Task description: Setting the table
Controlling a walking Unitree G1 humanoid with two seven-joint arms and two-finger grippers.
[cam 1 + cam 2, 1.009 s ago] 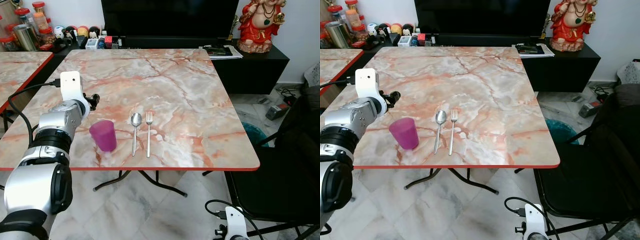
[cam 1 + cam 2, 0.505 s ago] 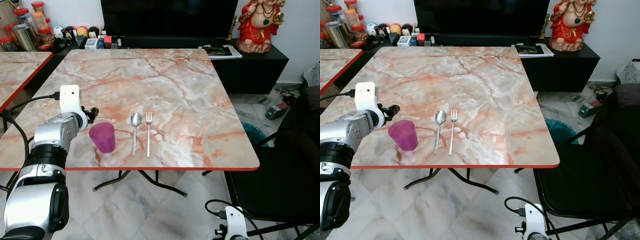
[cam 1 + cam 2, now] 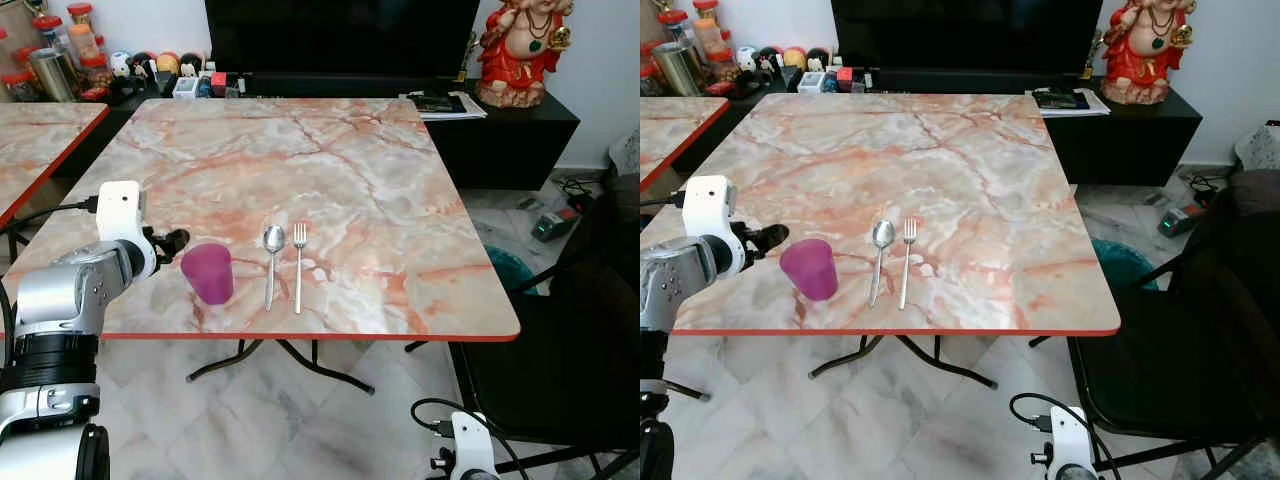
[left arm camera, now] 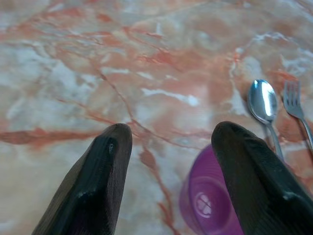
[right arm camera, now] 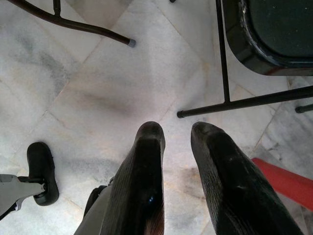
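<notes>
Left gripper (image 4: 168, 142) spread wide, empty, just beside purple cup (image 3: 208, 272), not touching. Cup translucent plastic, upright, mouth open, faint moulded ring on its base; near front edge of marble table (image 3: 350, 160), spoon (image 3: 272, 250) and fork (image 3: 298, 262) parallel alongside. No readable writing anywhere. Right gripper (image 5: 176, 134) low over tiled floor (image 5: 93, 83), fingers slightly parted, holding nothing.

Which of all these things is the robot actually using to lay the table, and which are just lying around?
Part of the job:
- translucent purple plastic cup
- steel spoon
- steel fork
- marble-patterned table
- left gripper, open beside the cup

Just lying about:
- red seated statue
- black folding chair
- spice jars
- black television
</notes>
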